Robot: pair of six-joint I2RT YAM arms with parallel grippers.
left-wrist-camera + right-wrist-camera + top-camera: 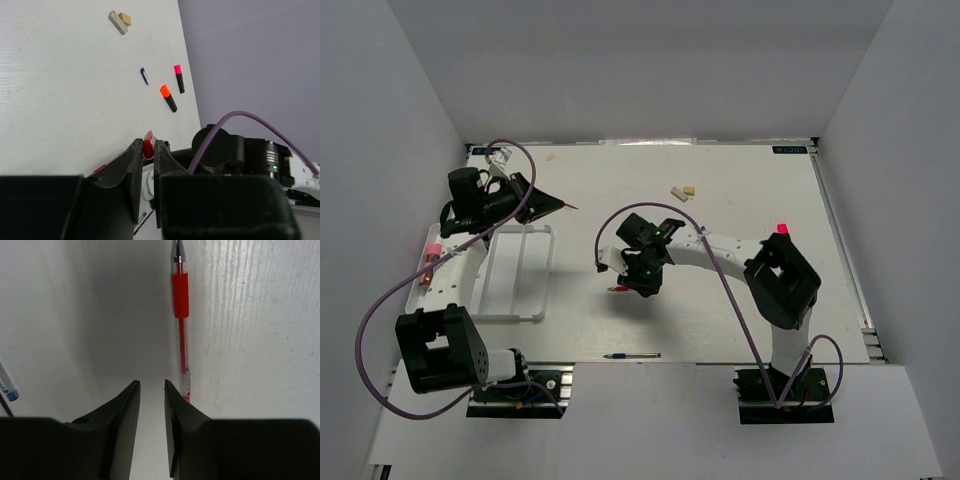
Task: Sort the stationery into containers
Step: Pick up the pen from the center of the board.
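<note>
Since its red pen [148,136] is bound for the tray [548,270], the left gripper [148,145] is clenched on it by the tray's far edge. The right gripper [151,385], narrowly parted and empty, hovers beside a second pen [181,295] on the table [740,300], likely misaligned.

Overhead; two wrist views; erasers [678,192] [118,22] shared

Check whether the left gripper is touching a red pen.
Touching. The left wrist view shows the left gripper with its jaws shut on the end of the red pen, which is pinched between them with no gap on either side.
</note>
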